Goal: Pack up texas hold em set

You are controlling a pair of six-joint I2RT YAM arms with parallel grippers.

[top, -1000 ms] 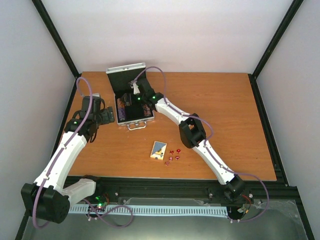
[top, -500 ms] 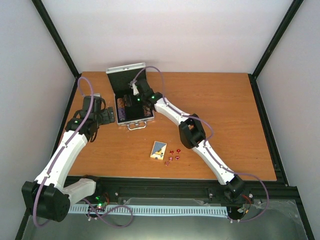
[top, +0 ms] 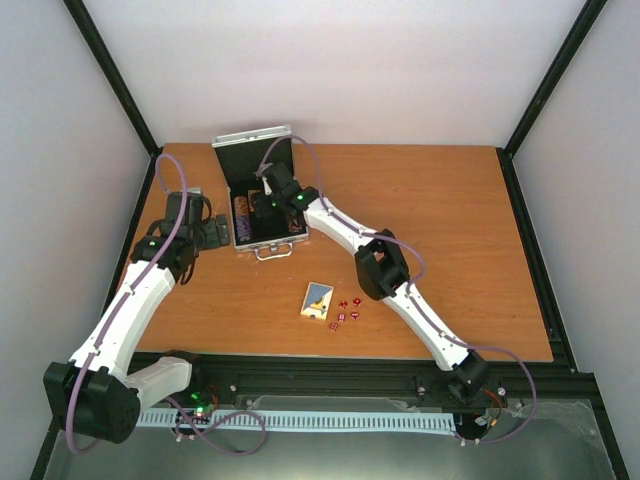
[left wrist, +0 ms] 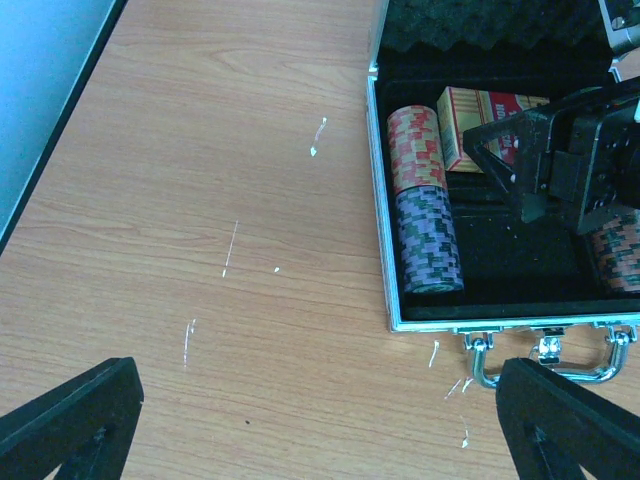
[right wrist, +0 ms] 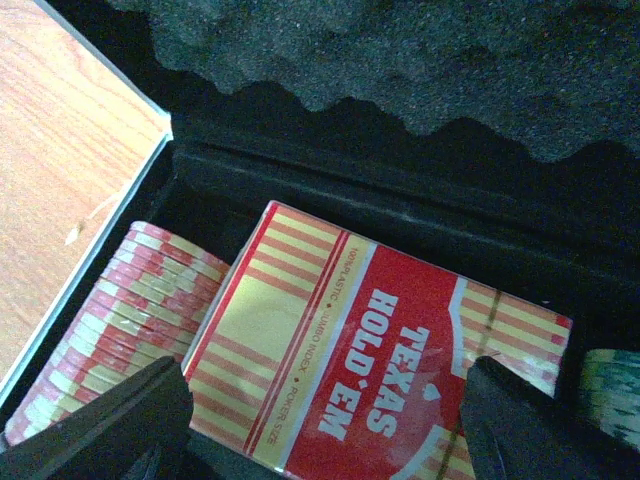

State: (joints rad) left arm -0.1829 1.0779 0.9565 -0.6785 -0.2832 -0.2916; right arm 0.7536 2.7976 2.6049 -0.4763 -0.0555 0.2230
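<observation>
The silver briefcase [top: 247, 152] stands open at the table's back left, its lid upright. Inside lie a red chip stack [left wrist: 415, 145], a purple-green one [left wrist: 428, 240] and the red card deck [right wrist: 340, 350]. My right gripper [right wrist: 320, 420] reaches into the case with its fingers above the red deck. The deck lies askew to the fingers and rests in its slot. The blue-yellow deck [top: 318, 300] and the tiny red dice [top: 347, 310] lie on the table in front. My left gripper [left wrist: 320, 430] hovers wide open over bare wood, left of the case.
The case's handle [left wrist: 545, 360] points toward the arms. Grey egg-crate foam [right wrist: 450, 70] lines the lid. Another chip stack [left wrist: 620, 250] sits at the right side of the case. A green-edged stack [right wrist: 615, 400] shows beside the red deck.
My right arm has shifted slightly and turned its gripper in the case. The left arm, the blue-yellow deck and the dice have not moved.
</observation>
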